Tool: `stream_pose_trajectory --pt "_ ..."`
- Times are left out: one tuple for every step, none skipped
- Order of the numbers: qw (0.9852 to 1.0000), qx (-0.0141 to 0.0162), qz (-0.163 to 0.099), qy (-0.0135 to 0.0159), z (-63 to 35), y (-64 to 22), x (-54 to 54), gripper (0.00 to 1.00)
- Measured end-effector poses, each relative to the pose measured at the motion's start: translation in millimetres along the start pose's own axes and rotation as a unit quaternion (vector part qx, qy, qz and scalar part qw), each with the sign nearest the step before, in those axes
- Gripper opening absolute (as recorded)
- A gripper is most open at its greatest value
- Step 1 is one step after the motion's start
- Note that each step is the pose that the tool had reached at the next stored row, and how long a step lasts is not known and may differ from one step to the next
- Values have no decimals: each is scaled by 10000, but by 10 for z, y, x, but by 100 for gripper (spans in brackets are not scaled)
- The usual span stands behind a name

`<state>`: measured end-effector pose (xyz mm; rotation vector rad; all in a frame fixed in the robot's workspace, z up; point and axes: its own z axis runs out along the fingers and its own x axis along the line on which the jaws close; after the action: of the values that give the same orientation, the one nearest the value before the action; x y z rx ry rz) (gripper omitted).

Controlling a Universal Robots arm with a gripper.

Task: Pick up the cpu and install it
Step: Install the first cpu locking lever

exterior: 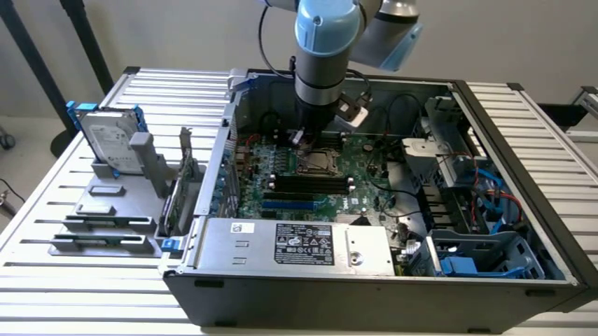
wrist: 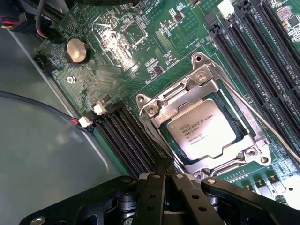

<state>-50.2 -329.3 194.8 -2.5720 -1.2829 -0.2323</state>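
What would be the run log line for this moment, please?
pincer: shut, empty, above motherboard | cpu: seated in socket | hard drive: on stand outside case

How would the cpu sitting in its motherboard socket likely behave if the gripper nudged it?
The cpu looks flat and rigid with a smooth metal top, so probably slippery. It lies low inside the socket frame, so it likely would not slide or tip. It probably scratches easily.

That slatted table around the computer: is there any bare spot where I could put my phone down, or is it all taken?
Bare slats lie on the table at the exterior view's right of the computer case, and along the near edge in front of the grey parts holder. It is crowded at the exterior view's left, where the hard drive stands in that holder, and inside the case, over the motherboard.
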Motion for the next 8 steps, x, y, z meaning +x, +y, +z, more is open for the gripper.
stream_pose_trajectory --pt "10000 6 2 -4 1 8 6 11" --pt "10000 12 4 -9 1 15 11 11" --pt "10000 17 7 -12 2 22 16 11" --pt "10000 23 9 -17 2 28 21 11" --pt "10000 29 11 -21 3 34 25 11" --pt "10000 34 13 -25 3 40 30 11" --pt "10000 40 16 -30 3 47 35 11" --pt "10000 46 18 -35 3 55 40 11"
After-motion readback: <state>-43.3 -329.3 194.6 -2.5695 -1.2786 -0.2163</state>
